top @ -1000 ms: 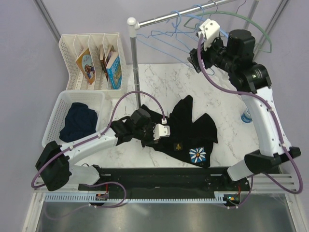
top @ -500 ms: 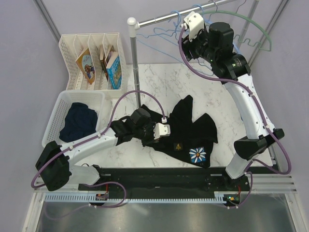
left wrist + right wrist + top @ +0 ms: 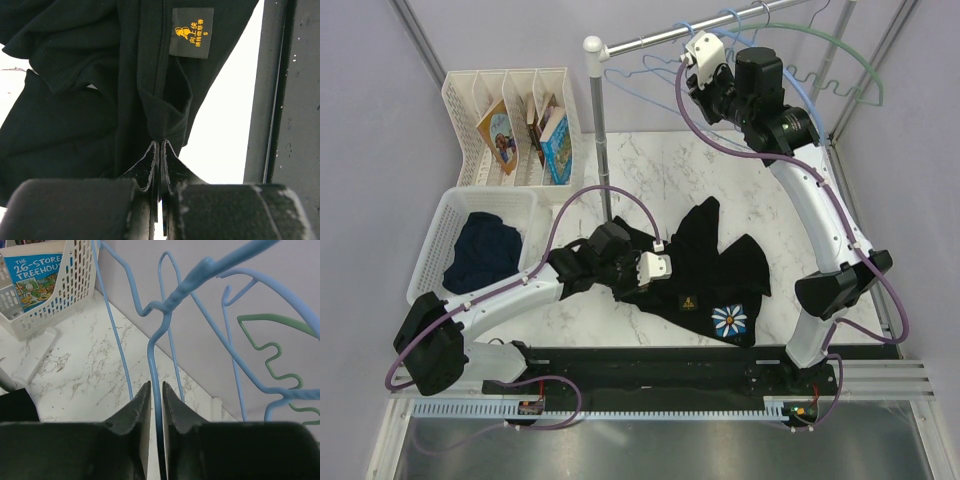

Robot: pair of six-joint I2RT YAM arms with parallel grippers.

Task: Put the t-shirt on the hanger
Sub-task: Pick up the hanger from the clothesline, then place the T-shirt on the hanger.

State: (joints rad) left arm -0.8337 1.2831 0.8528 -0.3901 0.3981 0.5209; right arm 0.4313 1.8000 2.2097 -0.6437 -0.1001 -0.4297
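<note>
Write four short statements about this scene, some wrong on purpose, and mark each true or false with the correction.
1. The left gripper is shut on a fold of the black daisy-print t-shirt. True.
2. The right gripper hangs open over the table. False: its fingers are closed on the thin light-blue wire hanger, near the metal rail.
3. The t-shirt hangs on the hanger. False: it lies on the white marble table.
4. The dark navy garment lies in the white plastic basket. True.
</note>
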